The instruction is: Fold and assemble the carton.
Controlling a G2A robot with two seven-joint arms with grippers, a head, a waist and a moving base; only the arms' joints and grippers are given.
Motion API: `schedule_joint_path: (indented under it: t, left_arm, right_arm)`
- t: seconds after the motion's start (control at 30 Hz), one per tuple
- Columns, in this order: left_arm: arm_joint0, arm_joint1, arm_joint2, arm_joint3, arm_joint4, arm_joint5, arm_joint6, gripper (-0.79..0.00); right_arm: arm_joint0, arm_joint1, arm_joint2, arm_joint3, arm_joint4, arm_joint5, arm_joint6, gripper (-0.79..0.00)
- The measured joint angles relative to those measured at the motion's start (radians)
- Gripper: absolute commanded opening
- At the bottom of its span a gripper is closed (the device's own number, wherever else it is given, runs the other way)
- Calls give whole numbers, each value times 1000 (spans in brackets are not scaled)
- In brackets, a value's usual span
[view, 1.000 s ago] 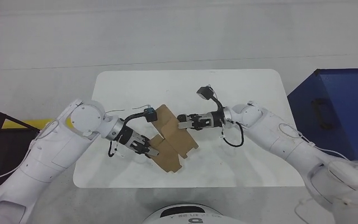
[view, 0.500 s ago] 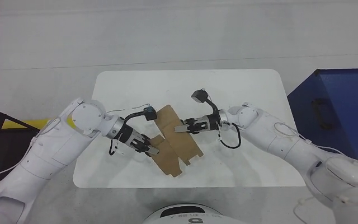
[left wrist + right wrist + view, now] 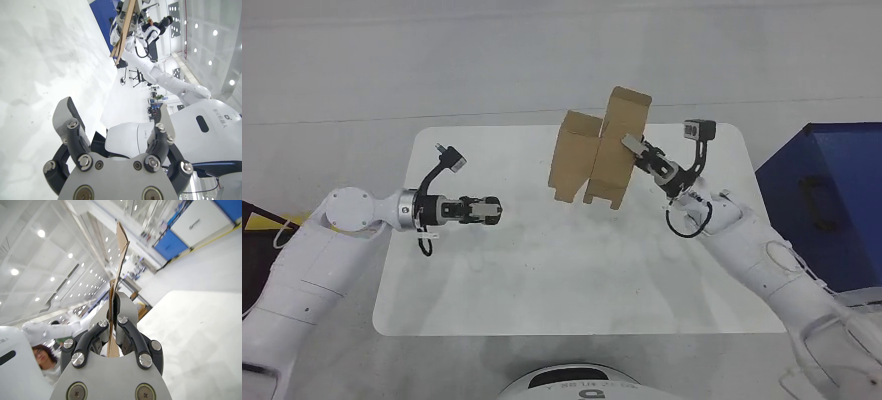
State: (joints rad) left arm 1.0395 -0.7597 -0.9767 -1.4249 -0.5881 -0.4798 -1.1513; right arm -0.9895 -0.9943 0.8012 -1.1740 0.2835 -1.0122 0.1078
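One flattened carton (image 3: 597,160) hangs over the tabletop (image 3: 542,280) near one o'clock in the top view, held by the right gripper (image 3: 635,149). The left gripper (image 3: 492,209) sits at nine o'clock, well apart.

Left wrist view: jaws open, empty.

Right wrist view: jaws clamped on the carton's edge.

Judgement: the left gripper should take the opposite panel and pull squarely.

Count: one carton, two grippers.

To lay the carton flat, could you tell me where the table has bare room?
The table is bare along its near edge and in the middle, right of the left gripper. The far right is crowded: the right gripper holds the carton there.
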Motion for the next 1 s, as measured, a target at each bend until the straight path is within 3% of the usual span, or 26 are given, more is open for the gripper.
schedule_joint_path:
  t: [0.1,0.2,0.57,0.67,0.8,1.0]
  left_arm:
    - [17,-6,7,-38,93,9,111,0]
    - [24,-10,12,-79,172,44,170,0]
    - [24,-9,12,-79,176,47,170,0]
    - [41,-15,21,-90,168,43,199,0]
    - [57,-32,35,-79,119,-23,257,0]
    - [22,-60,47,-56,141,-110,339,0]
  right_arm:
    - [-85,-17,66,-47,-208,0,-246,-785]
    - [-121,-26,84,-69,-352,0,-397,-785]
    - [-118,-26,83,-68,-325,1,-377,-785]
    - [-114,-39,92,-88,-266,48,-418,-785]
    - [-100,-89,53,-95,-158,82,-543,-785]
    - [-36,-180,-58,8,-53,97,-623,-785]
